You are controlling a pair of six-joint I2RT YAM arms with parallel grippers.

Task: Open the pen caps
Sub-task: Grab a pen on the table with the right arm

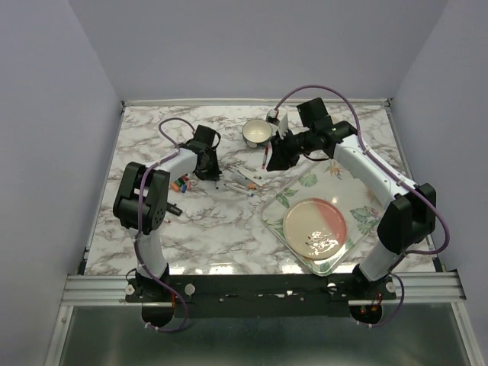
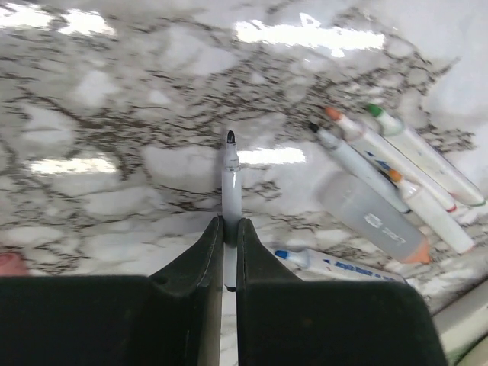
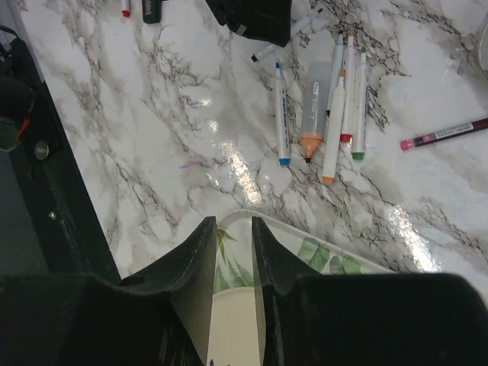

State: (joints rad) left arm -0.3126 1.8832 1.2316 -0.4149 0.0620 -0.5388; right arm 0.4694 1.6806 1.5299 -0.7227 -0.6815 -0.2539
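Note:
My left gripper [image 2: 230, 223] is shut on a thin white-barrelled pen [image 2: 231, 179]. Its bare black tip points away from me, low over the marble. In the top view this gripper [image 1: 206, 166] sits left of centre, with small loose pen caps [image 1: 181, 183] in several colours beside its arm. A red cap [image 3: 126, 9] shows at the top edge of the right wrist view. My right gripper [image 3: 234, 223] hangs open and empty over the tray corner [image 3: 335, 255]. In the top view it [image 1: 278, 156] is beside a dark red pen [image 1: 264, 158].
A cluster of white pens [image 3: 339, 99] and a thick grey marker lies between the arms. A small bowl [image 1: 257, 133] stands at the back. The leaf-patterned tray [image 1: 366, 217] carries a pink plate [image 1: 315, 227] at the front right.

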